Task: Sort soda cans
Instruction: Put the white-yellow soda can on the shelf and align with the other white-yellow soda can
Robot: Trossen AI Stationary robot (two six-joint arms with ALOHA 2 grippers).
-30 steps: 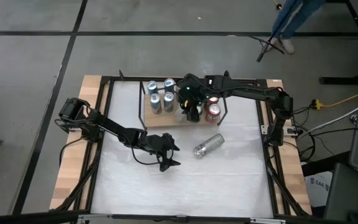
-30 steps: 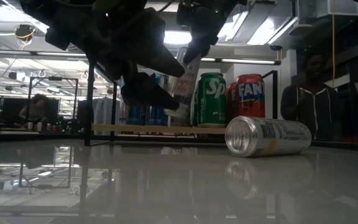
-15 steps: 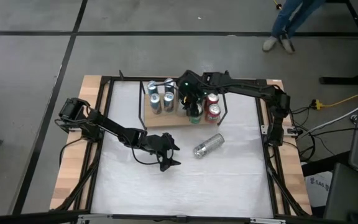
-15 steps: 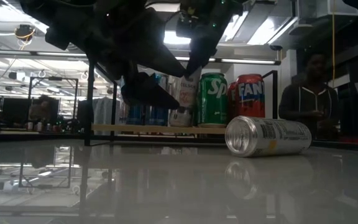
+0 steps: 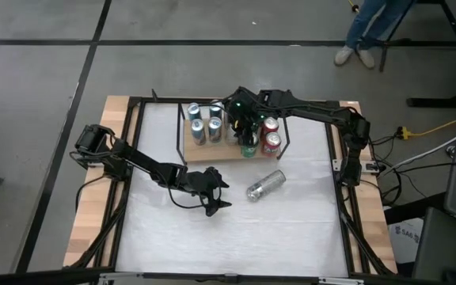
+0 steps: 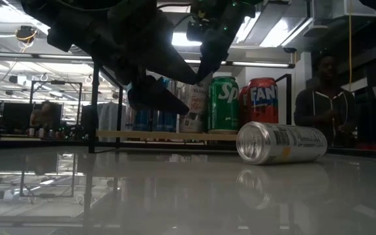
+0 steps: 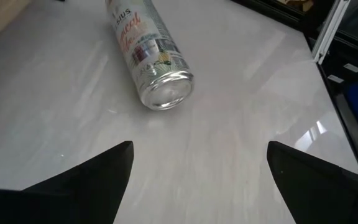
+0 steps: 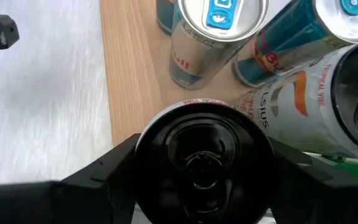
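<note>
My right gripper (image 5: 242,131) is over the wooden board (image 5: 212,153) at the table's far middle, shut on a white can with a black top (image 8: 202,155). The can stands upright (image 6: 192,111) next to a green can (image 6: 222,104) and a red can (image 6: 262,101). Blue-and-silver cans (image 5: 204,121) stand on the board's left part. A silver can (image 5: 265,185) lies on its side on the table. My left gripper (image 5: 218,198) is open and empty just left of it; the can's end faces it in the left wrist view (image 7: 163,90). My right gripper pinches the white can between its two fingers (image 8: 107,168), on opposite sides of the body just under the black top's rim (image 8: 146,140). The fingers come from above, pointing down. The can is upright with its base down at the board (image 6: 191,130).
Another white can (image 8: 303,106) stands close beside the held one. A black frame (image 5: 184,134) stands around the board. A person (image 6: 325,91) stands beyond the table's far side. Bare tabletop (image 5: 291,229) lies at the near side.
My right gripper has gone down and a little toward the table's far side with the white can. The can was tilted and lifted above the board; now it stands upright on it beside the green can. My left gripper has kept still.
</note>
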